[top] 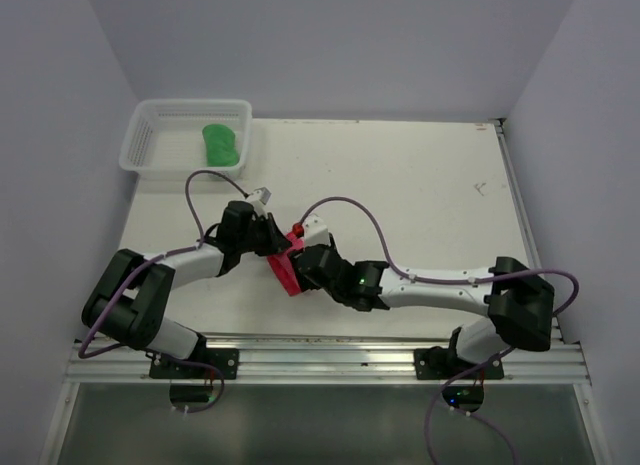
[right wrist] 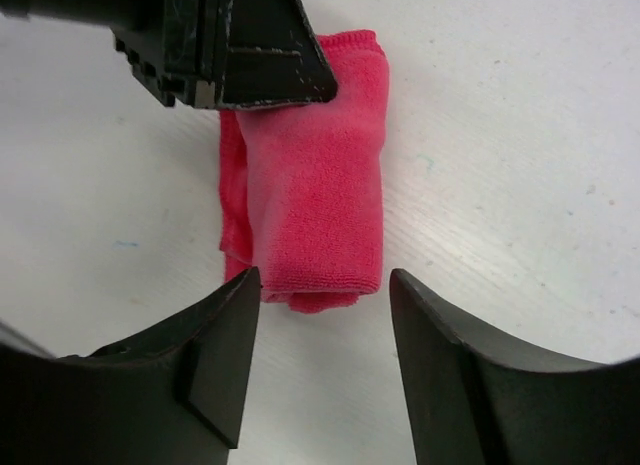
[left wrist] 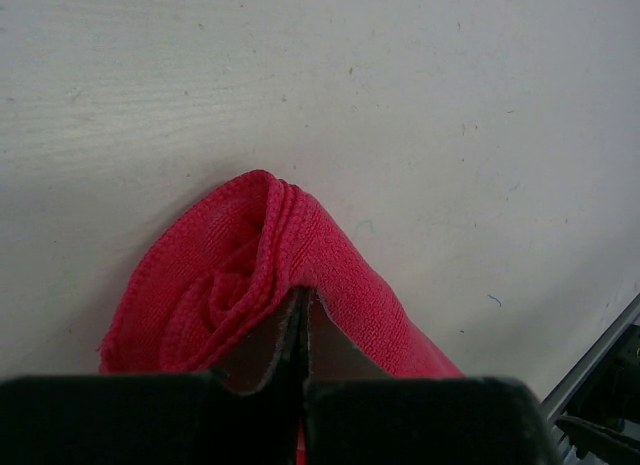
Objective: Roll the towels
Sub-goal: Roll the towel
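The pink-red towel (top: 287, 275) lies rolled up on the table between the two arms. In the left wrist view its spiral end (left wrist: 230, 285) shows just past my left gripper (left wrist: 303, 295), which is shut with its tips against the roll's edge. My right gripper (right wrist: 322, 275) is open, its fingers standing either side of the roll's near end (right wrist: 320, 215) without touching it. The left gripper's black fingers (right wrist: 260, 65) rest on the roll's far end. The green towel (top: 220, 145) sits rolled in the basket.
A white mesh basket (top: 150, 135) stands at the table's back left corner. Grey walls close in the table on the left, back and right. The arms' purple cables (top: 350, 207) loop over the middle of the table.
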Robot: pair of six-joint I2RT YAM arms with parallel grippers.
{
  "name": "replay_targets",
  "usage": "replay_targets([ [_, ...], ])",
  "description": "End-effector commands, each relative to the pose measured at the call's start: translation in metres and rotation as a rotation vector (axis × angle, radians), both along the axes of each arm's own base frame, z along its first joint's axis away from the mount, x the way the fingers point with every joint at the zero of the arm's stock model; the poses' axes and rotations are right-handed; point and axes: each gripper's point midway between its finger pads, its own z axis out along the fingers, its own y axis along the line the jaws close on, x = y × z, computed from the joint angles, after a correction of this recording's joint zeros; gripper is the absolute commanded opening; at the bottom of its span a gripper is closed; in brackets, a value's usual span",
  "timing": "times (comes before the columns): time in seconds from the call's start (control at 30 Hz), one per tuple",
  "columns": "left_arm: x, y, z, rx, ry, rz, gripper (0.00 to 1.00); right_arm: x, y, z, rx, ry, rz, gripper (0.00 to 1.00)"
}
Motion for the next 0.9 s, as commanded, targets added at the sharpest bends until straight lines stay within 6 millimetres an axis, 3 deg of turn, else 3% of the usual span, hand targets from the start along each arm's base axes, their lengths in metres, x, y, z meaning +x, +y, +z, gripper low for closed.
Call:
replay_targets([
  [0.0,-0.035,0.029,-0.048,0.146,0.152,0.039,0.01,-0.003,0.01,0.024,0.238,0.103,-0.003,0.61],
  [0.03,-0.035,0.029,-0.048,0.146,0.151,0.04,0.01,0.007,0.007,0.028,0.29,0.116,-0.026,0.63],
  [0.1,-0.038,0.03,-0.051,0.15,0.161,0.039,0.01,0.001,0.006,0.016,0.352,0.227,-0.022,0.67],
  [0.13,-0.038,0.03,-0.049,0.146,0.159,0.044,0.01,0.012,0.005,0.019,0.404,0.244,-0.045,0.67],
  [0.4,-0.039,0.029,-0.044,0.126,0.151,0.053,0.0,0.014,0.014,-0.019,0.522,0.462,-0.093,0.69],
  [0.53,-0.04,0.03,-0.043,0.126,0.147,0.055,0.0,0.011,0.016,-0.041,0.516,0.521,-0.116,0.69],
  [0.7,-0.044,0.033,-0.046,0.128,0.152,0.064,0.0,0.008,-0.003,-0.072,0.445,0.532,-0.187,0.69],
  [0.87,-0.045,0.033,-0.046,0.123,0.155,0.072,0.0,0.0,0.002,-0.077,0.451,0.561,-0.142,0.63],
])
